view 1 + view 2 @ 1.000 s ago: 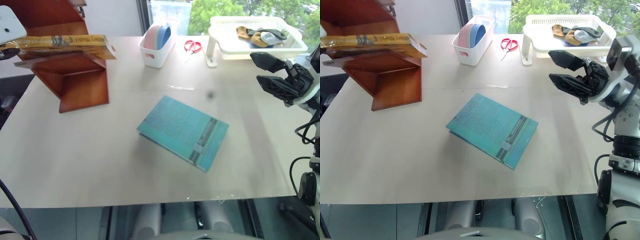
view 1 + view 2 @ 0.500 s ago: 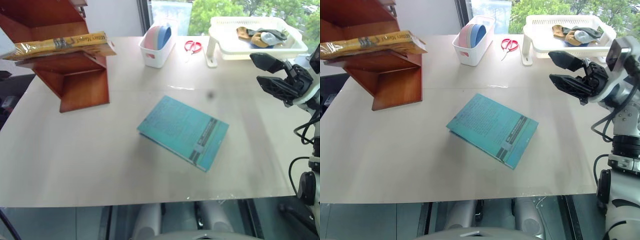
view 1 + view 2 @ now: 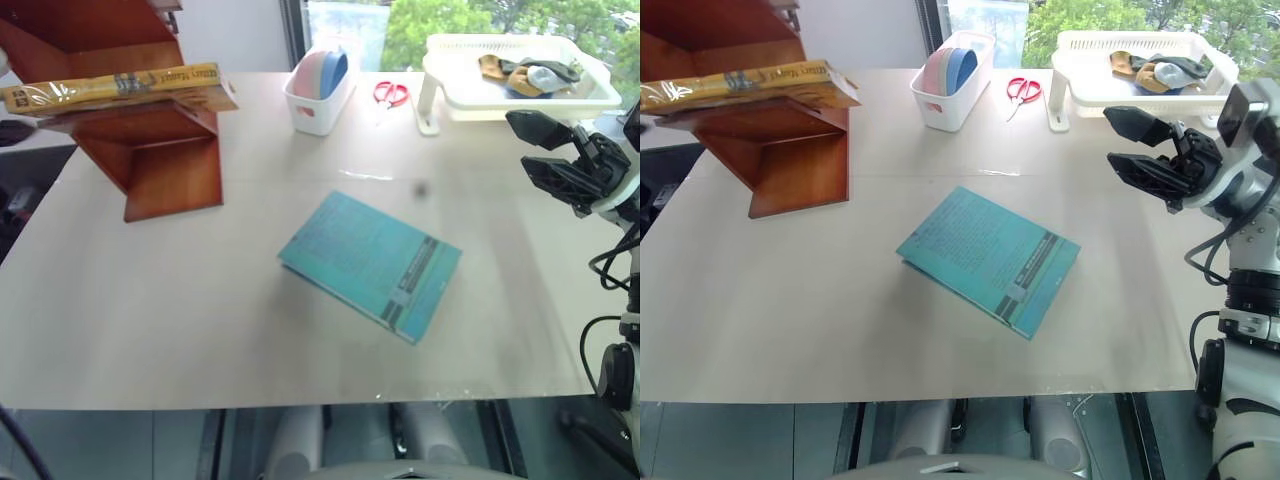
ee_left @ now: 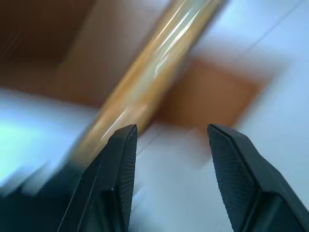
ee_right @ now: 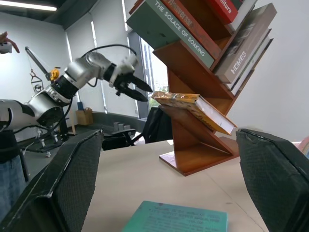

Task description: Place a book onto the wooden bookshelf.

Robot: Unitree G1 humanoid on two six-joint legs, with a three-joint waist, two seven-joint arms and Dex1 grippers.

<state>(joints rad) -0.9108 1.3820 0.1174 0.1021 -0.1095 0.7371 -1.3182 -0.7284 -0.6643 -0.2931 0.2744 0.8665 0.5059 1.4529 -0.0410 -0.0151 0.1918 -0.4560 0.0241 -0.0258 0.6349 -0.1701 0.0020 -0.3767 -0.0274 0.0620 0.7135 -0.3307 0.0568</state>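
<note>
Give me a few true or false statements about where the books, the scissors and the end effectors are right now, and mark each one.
1. The yellow book lies on a shelf of the wooden bookshelf. True.
2. The left end effector grips the yellow book. False: it is open, apart from the book.
3. The teal book lies flat on the table. True.
4. The red scissors sit inside the white tray. False: they lie on the table beside it.
5. The right end effector is open and empty. True.
</note>
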